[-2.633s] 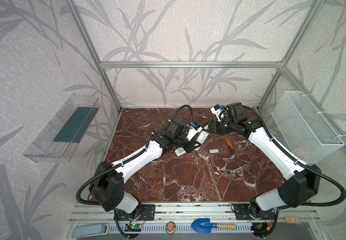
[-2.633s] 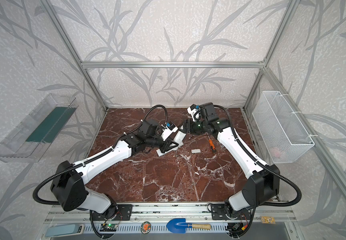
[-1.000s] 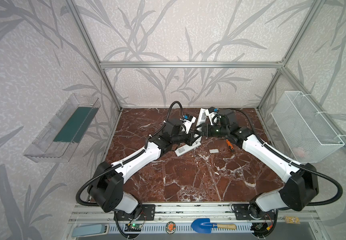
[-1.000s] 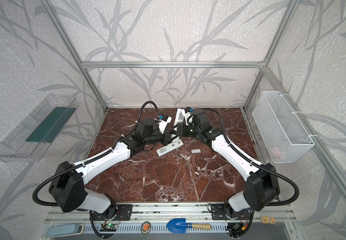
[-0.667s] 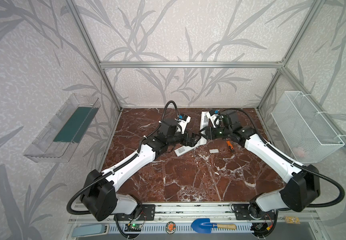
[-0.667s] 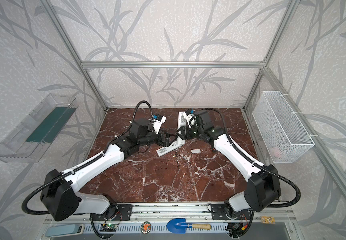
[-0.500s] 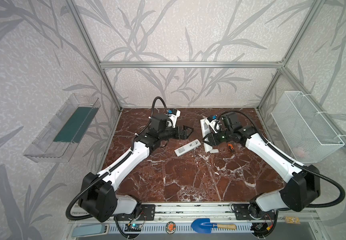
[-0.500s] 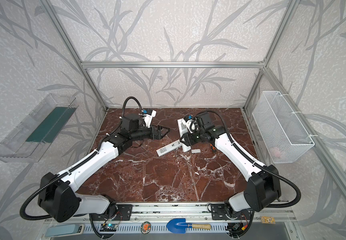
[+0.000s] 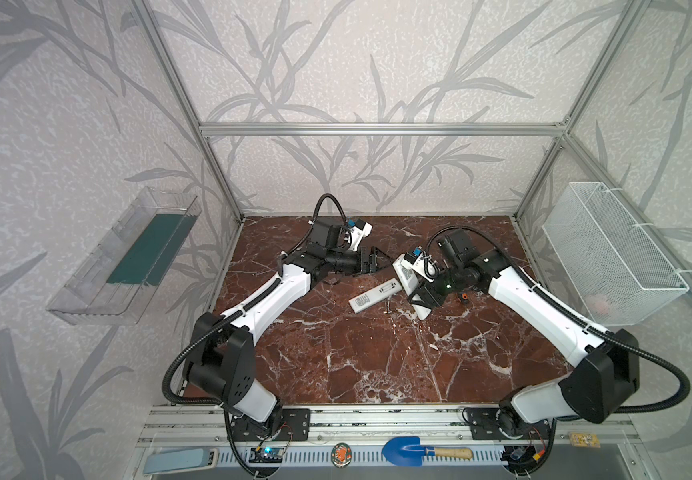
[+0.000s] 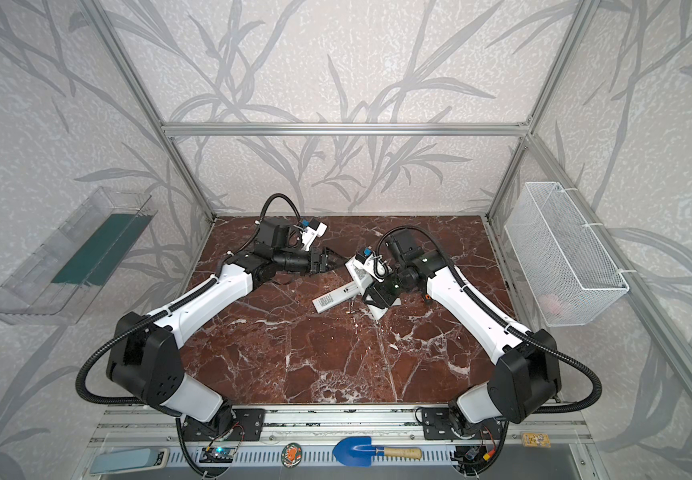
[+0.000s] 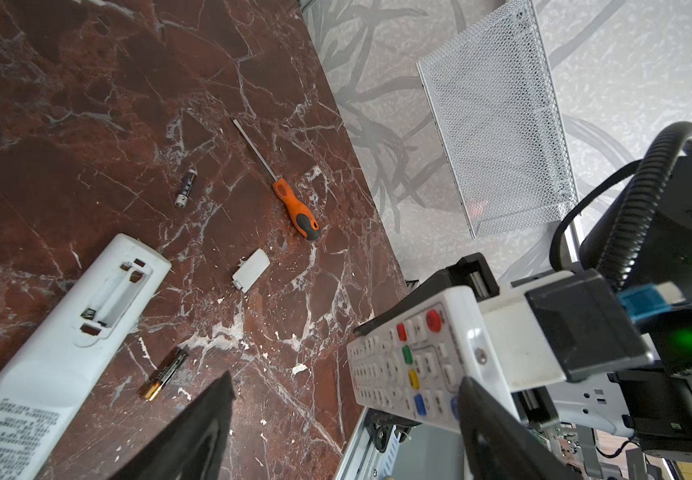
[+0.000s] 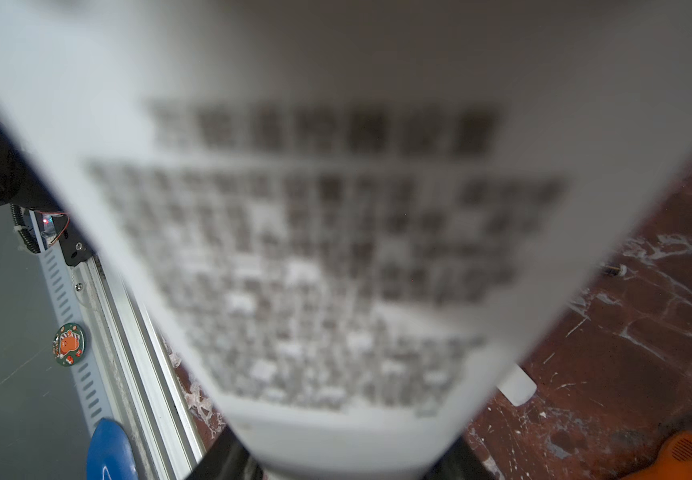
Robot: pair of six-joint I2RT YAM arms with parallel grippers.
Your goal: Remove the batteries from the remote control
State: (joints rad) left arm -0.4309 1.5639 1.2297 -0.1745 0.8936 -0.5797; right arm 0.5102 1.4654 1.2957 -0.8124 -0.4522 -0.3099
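Left arm [image 9: 271,297] and right arm [image 9: 544,303] wear white shells between black joint housings; a ribbed black conduit [image 9: 686,387] loops at lower right in a top view. The left gripper [image 11: 346,378] is black, its white wrist camera [image 9: 360,232] carrying a blue plug [image 9: 352,225].

No word, brand or number can be read anywhere. The flat remote [image 11: 57,332] on the worktop [image 11: 86,104] carries a block of small black print [image 11: 3,428] on its back, at the end away from its open bay [image 11: 113,297]. The lines are too fine to make out, and in both top views they show only as a grey patch [image 9: 362,300]. The held remote [image 11: 411,357] has a similar block on its back, wholly blurred in the right wrist view [image 12: 327,249]. Its coloured keys [image 11: 406,354] are red, green, yellow and blue, and any marks on the white ones are too small to read. One battery [image 11: 165,374] has a black-and-gold wrapper whose lettering is illegible. A round badge [image 12: 69,345] shows an orange figure and no legible text.
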